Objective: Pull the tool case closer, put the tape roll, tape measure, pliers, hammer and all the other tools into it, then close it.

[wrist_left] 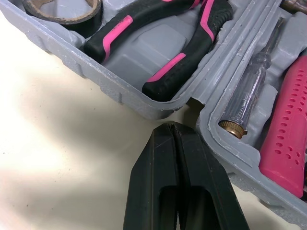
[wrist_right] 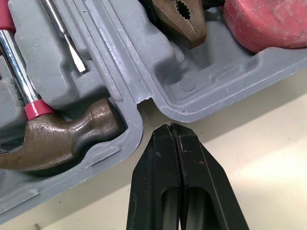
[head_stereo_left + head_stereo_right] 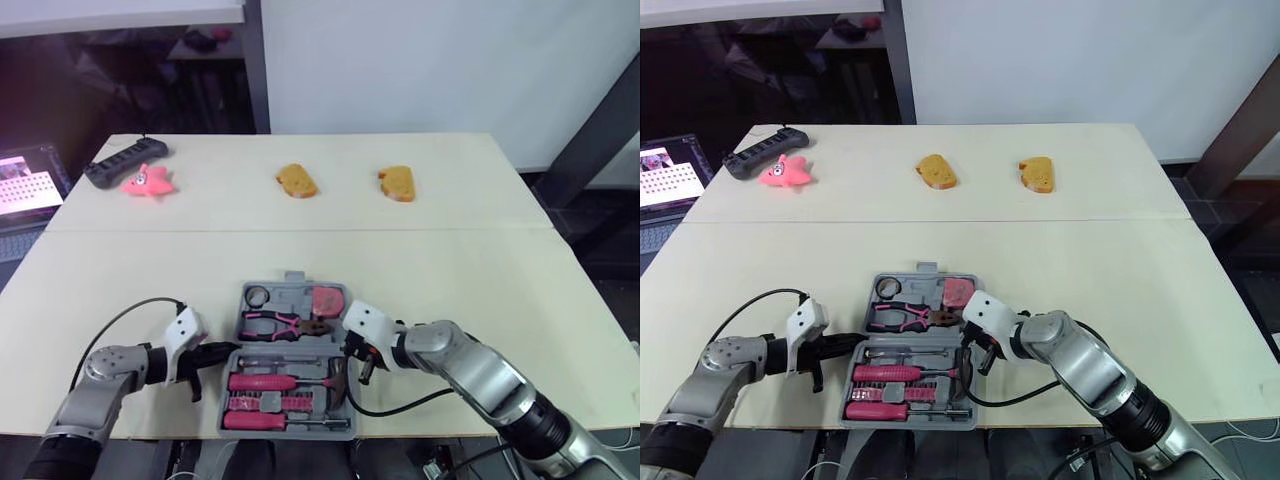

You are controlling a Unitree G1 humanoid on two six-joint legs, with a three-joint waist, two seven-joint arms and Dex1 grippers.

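Observation:
The grey tool case (image 3: 340, 300) lies open at the table's near edge. Its far half holds the dark tape roll (image 3: 257, 295), the pink-and-black pliers (image 3: 285, 323) and the pink tape measure (image 3: 327, 299). Its near half holds the hammer (image 3: 338, 378), a pink-handled screwdriver (image 3: 262, 381) and a clear-handled tester (image 1: 244, 98). My left gripper (image 3: 222, 352) is shut, empty, its tips at the case's left side by the hinge. My right gripper (image 3: 356, 352) is shut, empty, its tips at the case's right side by the hinge notch (image 2: 148, 103).
At the table's far side lie two orange bread-like pieces (image 3: 297, 180) (image 3: 397, 183), a pink star toy (image 3: 148, 182) and a black power strip (image 3: 124, 161). A laptop (image 3: 25, 186) sits off the table's left. The table's front edge runs just below the case.

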